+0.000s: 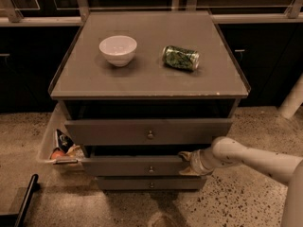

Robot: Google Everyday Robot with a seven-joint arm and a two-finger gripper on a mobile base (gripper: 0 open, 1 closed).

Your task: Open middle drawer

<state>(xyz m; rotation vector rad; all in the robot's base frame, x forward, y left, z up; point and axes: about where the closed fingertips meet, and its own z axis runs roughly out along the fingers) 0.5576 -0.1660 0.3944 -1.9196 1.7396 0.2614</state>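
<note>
Camera view: middle drawer (pixel 137 166), second of three, appears slightly out, below the top drawer (pixel 142 131), which stands further out.
Pincer (pixel 187 162): at the drawer front's right end; cannot tell whether it is open or gripping.
Knob (pixel 151 169): apart from the pincer, at centre.
Pull: straight out, level and slow, since an off-centre hold could skew the drawer.
</note>
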